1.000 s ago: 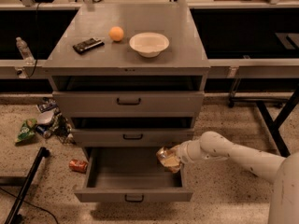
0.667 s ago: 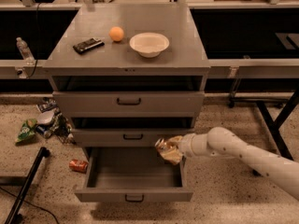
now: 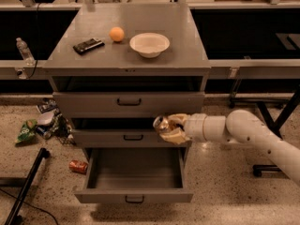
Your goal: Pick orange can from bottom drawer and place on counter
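The hand (image 3: 169,128) is clamped around the orange can (image 3: 161,123), holding it in front of the middle drawer (image 3: 108,138), at 3 o'clock from that drawer's handle. The bottom drawer (image 3: 133,175) stands pulled out and looks empty, so the pick seems done; the lift to the worktop (image 3: 183,41) and the release are left. Going up, the can must clear the worktop's front lip. Bare room lies at 3 o'clock of the white bowl (image 3: 149,44); the orange ball (image 3: 116,33) and a black device (image 3: 88,45) sit towards its 9 o'clock
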### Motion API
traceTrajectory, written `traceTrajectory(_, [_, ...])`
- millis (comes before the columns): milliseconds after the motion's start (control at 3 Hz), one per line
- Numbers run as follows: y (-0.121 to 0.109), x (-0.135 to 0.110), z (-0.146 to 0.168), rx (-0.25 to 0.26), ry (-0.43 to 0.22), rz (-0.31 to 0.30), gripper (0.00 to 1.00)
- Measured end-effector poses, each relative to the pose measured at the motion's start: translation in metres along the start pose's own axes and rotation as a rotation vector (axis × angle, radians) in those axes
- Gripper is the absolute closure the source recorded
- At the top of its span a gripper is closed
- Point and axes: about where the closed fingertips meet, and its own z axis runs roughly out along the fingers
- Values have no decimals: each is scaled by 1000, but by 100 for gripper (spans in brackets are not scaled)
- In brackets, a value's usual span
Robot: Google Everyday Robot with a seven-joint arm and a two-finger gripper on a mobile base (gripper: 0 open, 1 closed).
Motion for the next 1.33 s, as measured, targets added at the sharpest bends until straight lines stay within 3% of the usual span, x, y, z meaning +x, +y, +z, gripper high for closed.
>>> traceTrajectory(667, [-33, -124, -75, 40, -189, -6, 100])
traceTrajectory(1000, [-58, -163, -114, 115, -224, -69, 100])
traceTrajectory(1333, [-61, -165, -115, 120, -226, -72, 100])
